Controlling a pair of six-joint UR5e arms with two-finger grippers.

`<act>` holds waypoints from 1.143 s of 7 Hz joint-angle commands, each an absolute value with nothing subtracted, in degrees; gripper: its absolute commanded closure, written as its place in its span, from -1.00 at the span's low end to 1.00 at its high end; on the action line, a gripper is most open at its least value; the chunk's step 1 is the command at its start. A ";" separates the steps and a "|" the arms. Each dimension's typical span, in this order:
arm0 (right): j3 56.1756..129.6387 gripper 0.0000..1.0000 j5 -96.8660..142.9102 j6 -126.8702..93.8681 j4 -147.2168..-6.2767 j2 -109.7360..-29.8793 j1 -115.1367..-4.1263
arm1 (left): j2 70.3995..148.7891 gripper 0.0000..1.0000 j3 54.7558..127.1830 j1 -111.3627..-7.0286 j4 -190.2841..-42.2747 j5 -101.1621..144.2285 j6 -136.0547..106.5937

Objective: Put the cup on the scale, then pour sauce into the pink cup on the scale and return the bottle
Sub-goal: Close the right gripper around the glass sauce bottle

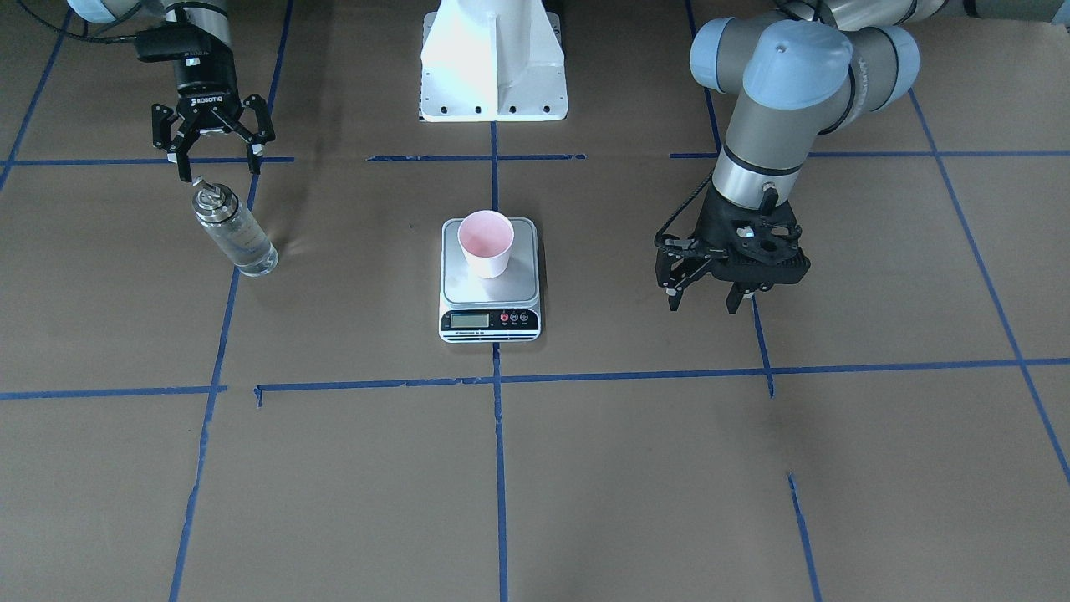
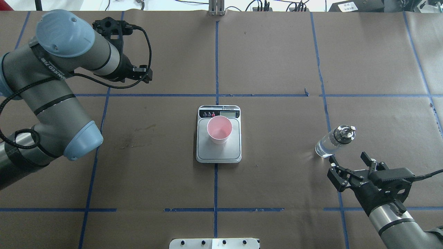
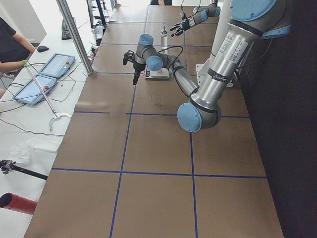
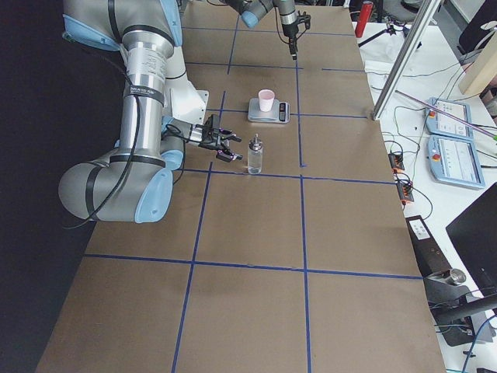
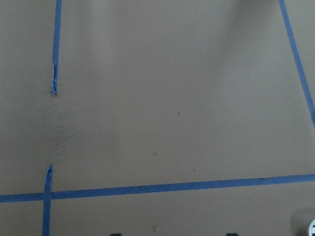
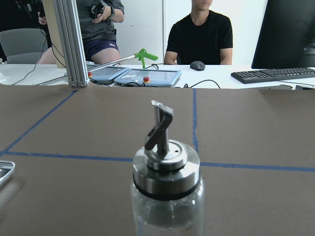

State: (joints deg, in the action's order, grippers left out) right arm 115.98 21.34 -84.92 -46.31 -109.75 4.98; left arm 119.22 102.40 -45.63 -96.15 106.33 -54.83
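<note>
Cup [image 1: 486, 242] on scale [image 1: 468, 288], centre frame, awaiting sauce; right gripper [image 1: 217, 167], upper left, spread to take bottle [image 1: 236, 236]; left gripper [image 1: 702, 305] moving slowly, jaws apart.

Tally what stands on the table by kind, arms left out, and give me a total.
cup: 1
scale: 1
bottle: 1
Total: 3
</note>
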 commanded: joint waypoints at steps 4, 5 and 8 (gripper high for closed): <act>108.29 -0.98 17.58 -84.11 -42.63 -105.91 5.10 | 119.27 -0.59 102.30 -45.53 -96.07 106.35 -55.11; 107.85 -0.98 17.75 -83.94 -42.63 -105.56 5.18 | 119.18 -0.59 102.22 -45.53 -96.06 106.35 -55.11; 107.05 -0.98 18.10 -82.54 -42.63 -105.47 3.53 | 119.09 -0.60 102.22 -45.44 -96.06 106.35 -55.11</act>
